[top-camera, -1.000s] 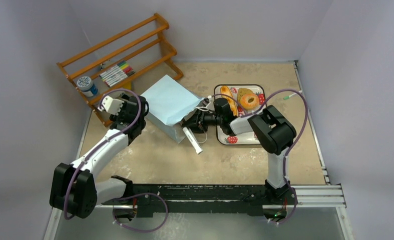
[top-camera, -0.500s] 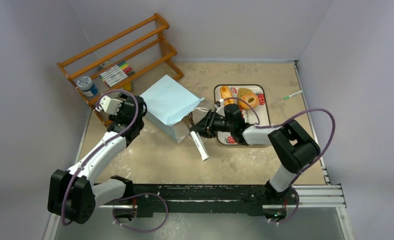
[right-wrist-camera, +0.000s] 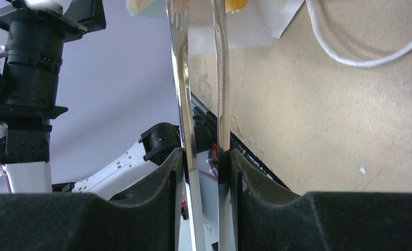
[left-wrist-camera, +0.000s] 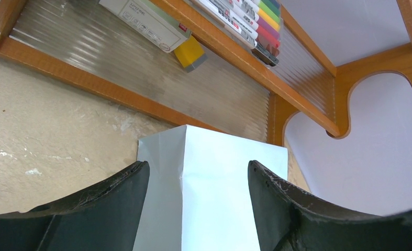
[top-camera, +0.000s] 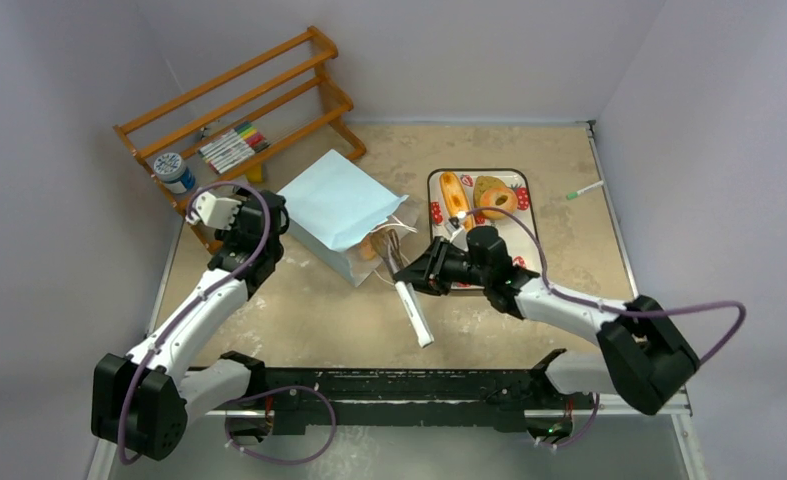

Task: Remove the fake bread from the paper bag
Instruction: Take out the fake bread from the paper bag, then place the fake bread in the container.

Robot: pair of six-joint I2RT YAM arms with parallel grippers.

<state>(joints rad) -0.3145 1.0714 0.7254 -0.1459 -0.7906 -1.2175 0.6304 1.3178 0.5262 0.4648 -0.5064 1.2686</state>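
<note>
The light blue paper bag lies on its side with its mouth toward the tray. My left gripper stands open at the bag's closed end, a finger on each side. My right gripper is shut on metal tongs, its pads pressing both tong arms. The tong tips reach an orange piece of fake bread at the bag's mouth; whether they grip it I cannot tell. A long loaf and a ring donut lie on the strawberry-print tray.
A wooden rack stands at the back left with markers and a blue jar on it. A green-tipped pen lies by the right wall. The bag's white string handles trail beside the tray.
My right arm has swung out to the right and nearer, and the tongs have slid toward me with it. The orange piece now shows at the bag's mouth. The left gripper barely moved.
</note>
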